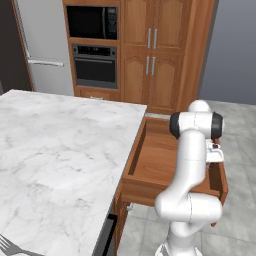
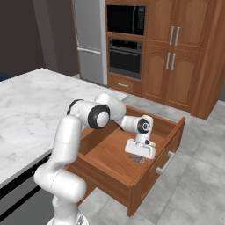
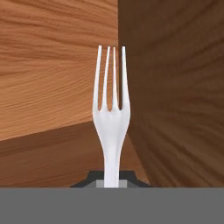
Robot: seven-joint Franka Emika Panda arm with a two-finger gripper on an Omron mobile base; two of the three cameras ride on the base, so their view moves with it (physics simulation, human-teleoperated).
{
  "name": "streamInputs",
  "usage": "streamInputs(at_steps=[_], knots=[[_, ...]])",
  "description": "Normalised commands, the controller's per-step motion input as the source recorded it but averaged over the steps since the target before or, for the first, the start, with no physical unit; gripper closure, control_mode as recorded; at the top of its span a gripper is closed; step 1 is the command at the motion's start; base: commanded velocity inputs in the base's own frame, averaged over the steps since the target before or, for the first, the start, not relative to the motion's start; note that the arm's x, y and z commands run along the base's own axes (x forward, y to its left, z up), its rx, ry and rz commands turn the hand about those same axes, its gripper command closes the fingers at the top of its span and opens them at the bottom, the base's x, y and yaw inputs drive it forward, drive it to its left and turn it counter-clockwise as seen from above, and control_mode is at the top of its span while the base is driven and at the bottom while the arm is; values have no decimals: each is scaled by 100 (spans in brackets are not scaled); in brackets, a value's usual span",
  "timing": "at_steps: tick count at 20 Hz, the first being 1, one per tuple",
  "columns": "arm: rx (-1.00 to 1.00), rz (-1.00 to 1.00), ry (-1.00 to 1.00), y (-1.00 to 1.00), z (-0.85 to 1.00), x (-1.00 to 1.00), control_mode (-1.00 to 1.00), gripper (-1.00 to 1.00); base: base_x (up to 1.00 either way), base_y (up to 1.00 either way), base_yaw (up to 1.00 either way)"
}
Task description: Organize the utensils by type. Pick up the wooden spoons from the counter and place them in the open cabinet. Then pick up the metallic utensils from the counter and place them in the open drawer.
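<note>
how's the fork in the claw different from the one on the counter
The held fork stands clamped in the shut claw inside the open drawer; the counter fork lies flat and loose at the counter's near edge. The held fork's four tines are all visible; the counter fork is cut off by the picture's edge. Both are grey metal.

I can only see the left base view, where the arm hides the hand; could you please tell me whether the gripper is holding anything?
Observer: Yes. In the hand view the gripper is shut on the handle of a grey metal fork, tines pointing away from the hand.
Operator: Thank you. Is the hand over the drawer?
Observer: Yes. The right base view shows it low inside the open drawer, toward its front panel.
Operator: Is the fork touching the bottom?
Observer: I cannot tell. The hand view shows the tines aimed at an inner corner of the wood.
</note>
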Motion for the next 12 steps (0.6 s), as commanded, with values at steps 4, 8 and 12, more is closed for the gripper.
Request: streamInputs(at_steps=[4,8,12], knots=[[0,0,-16,46,3,5,-100,100,0,0,0],[0,0,-9,44,18,0,-100,100,0,0,0],[0,0,-12,25,18,7,-100,100,0,0,0]])
